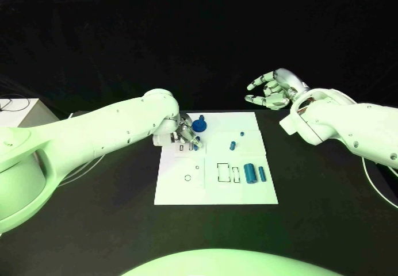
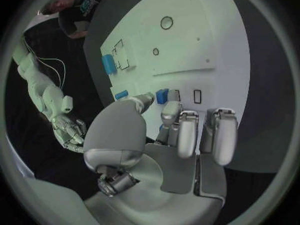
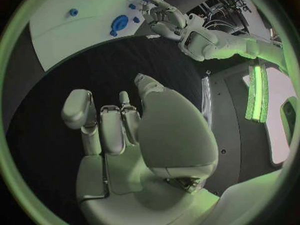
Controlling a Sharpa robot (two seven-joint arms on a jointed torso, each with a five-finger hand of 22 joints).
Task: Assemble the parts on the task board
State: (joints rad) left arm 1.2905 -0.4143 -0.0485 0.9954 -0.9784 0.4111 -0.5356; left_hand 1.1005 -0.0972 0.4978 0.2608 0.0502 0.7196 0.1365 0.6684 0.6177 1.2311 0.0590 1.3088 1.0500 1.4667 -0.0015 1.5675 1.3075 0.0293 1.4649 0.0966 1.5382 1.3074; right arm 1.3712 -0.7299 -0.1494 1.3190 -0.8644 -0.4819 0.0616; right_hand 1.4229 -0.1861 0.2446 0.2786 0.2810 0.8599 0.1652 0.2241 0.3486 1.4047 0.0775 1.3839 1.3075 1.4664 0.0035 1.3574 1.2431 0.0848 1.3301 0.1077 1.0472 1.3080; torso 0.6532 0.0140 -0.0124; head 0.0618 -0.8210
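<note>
My left hand (image 1: pixel 184 137) pinches a small blue part (image 2: pixel 162 95) over the task board (image 1: pixel 249 192) (several parts unseated); right hand (image 1: pixel 272 89) curled, holding nothing.

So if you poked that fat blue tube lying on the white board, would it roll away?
Probably. The fat blue tube looks round and lies on its side on the flat task board, so a sideways poke would likely roll it. It may bump the thinner blue tube beside it. It looks stiff, probably light.

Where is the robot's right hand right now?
In the head view the right hand is raised over the black table beyond the far right corner of the task board, fingers curled and holding nothing, well apart from the left hand at the board's far left.
</note>
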